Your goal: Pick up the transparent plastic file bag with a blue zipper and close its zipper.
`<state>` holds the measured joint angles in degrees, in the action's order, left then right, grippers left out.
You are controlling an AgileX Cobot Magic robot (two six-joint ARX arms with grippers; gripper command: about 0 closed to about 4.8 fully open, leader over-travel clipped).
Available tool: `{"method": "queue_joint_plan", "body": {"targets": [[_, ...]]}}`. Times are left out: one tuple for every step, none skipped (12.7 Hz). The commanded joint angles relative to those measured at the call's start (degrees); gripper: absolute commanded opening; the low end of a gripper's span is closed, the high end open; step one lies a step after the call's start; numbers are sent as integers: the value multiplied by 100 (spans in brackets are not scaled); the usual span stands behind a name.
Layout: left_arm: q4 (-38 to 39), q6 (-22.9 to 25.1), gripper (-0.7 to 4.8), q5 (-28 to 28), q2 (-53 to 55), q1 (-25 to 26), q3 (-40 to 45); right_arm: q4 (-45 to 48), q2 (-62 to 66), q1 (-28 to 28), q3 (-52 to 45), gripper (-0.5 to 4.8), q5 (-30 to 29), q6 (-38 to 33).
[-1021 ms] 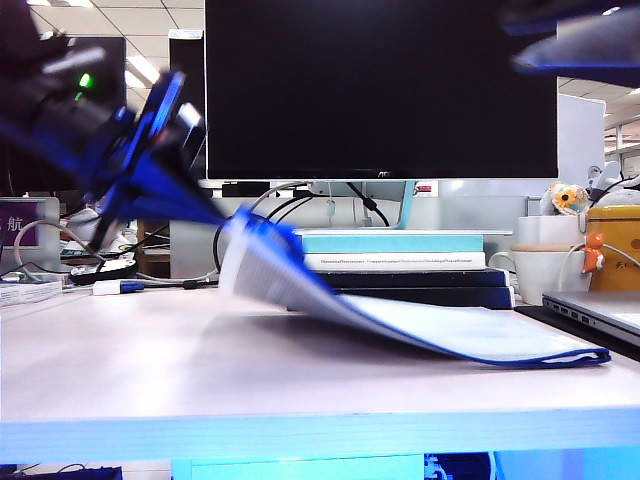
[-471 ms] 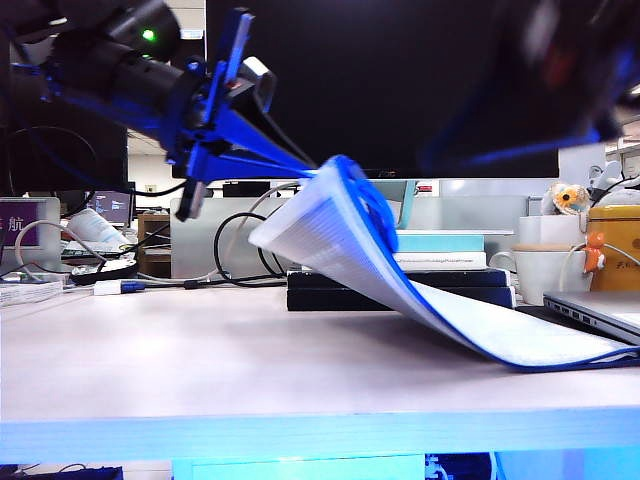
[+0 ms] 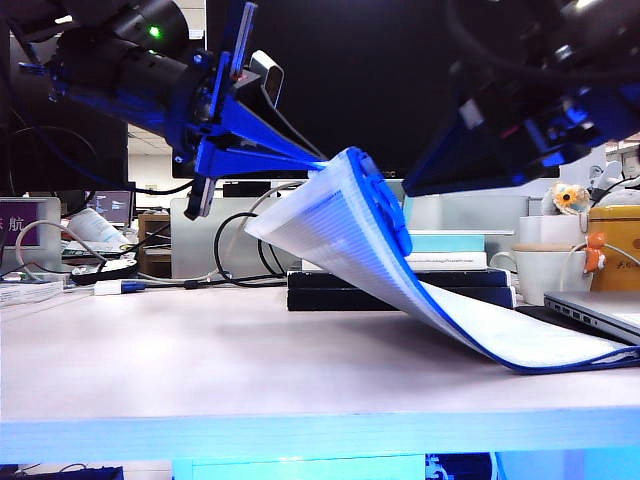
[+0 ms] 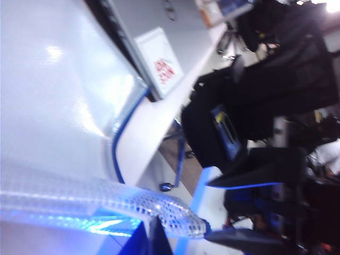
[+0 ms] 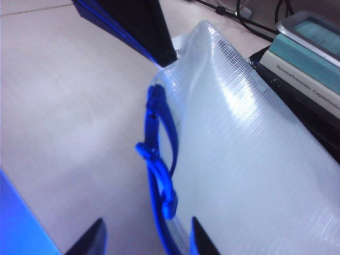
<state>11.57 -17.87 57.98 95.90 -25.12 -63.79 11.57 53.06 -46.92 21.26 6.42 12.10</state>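
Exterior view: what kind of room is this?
Probably an office. A big monitor stands behind the desk, with stacked books, a laptop and ceiling strip lights.

The right gripper [image 5: 146, 234] is cut off by the bottom edge of the right wrist view; only two dark fingertips show. In the exterior view its arm at upper right is dark and blurred, so its jaws cannot be read there. The left gripper [image 3: 318, 158] hides the pinched corner of the file bag [image 3: 340, 240]. The bag's far end runs past the right edge. The monitor [image 3: 400, 60] is cropped at the top.
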Motion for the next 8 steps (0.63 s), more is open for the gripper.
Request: {"method": "queue_joint_plan", "body": {"targets": [[-35, 2, -5, 382, -20, -9, -37, 520, 422, 74, 37, 183, -9, 37], [-28, 4, -6, 385, -20, -9, -37, 568, 481, 85, 37, 183, -11, 37], [-24, 9, -6, 400, -20, -9, -37, 680, 568, 87, 37, 168, -9, 37], [-9, 9, -6, 400, -20, -9, -37, 741, 603, 85, 37, 166, -9, 37], [-11, 11, -6, 448, -20, -9, -37, 979, 671, 90, 39, 102, -9, 44], [-9, 13, -6, 494, -20, -9, -37, 1021, 671, 103, 39, 102, -11, 59], [-9, 24, -5, 529, -20, -9, -37, 1069, 686, 146, 42, 102, -13, 72], [-11, 31, -5, 527, -20, -9, -37, 1078, 691, 280, 42, 102, -212, 109]]}}
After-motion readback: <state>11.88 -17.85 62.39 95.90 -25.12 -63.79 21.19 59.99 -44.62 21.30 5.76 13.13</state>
